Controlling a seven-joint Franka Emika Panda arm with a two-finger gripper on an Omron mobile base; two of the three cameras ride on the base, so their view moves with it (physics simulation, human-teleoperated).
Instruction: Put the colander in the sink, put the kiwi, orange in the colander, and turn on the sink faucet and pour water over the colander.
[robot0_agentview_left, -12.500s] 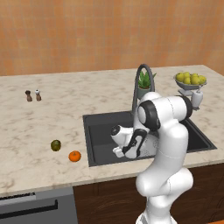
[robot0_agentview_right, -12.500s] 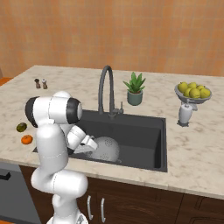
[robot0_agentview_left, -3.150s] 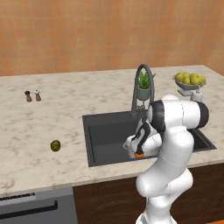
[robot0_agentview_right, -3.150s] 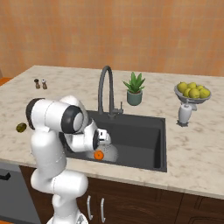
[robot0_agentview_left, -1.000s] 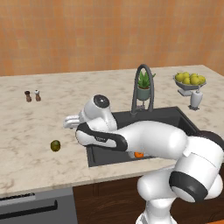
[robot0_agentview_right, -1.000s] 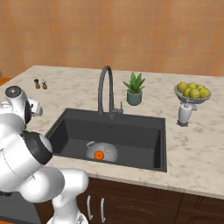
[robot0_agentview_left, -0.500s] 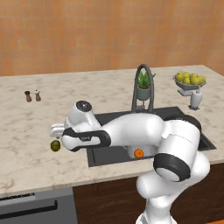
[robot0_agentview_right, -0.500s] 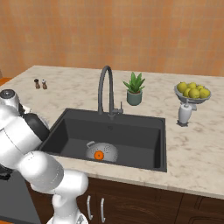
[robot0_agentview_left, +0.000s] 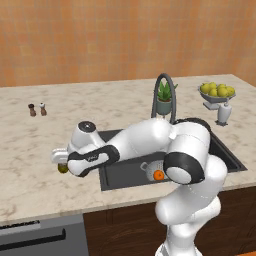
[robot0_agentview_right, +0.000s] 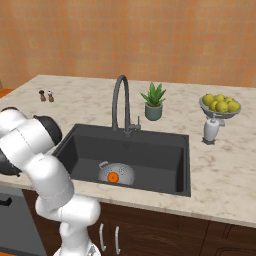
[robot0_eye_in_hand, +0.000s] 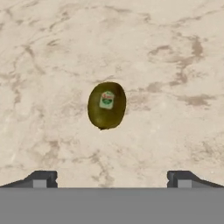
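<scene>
Olive-green kiwi lies on the marble desk just beyond the gripper, whose jaws stand spread wide, holding nothing. Farther on, the silver colander sits in the dark sink with the orange inside, below the faucet.

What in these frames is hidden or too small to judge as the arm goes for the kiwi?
- Kiwi: left base view, top hidden behind the end effector.
- Colander: left base view, largely hidden by the arm's elbow.
- Kiwi's sticker: hand view, print too small to read.
- Shakers: right base view, too small to tell apart.
</scene>
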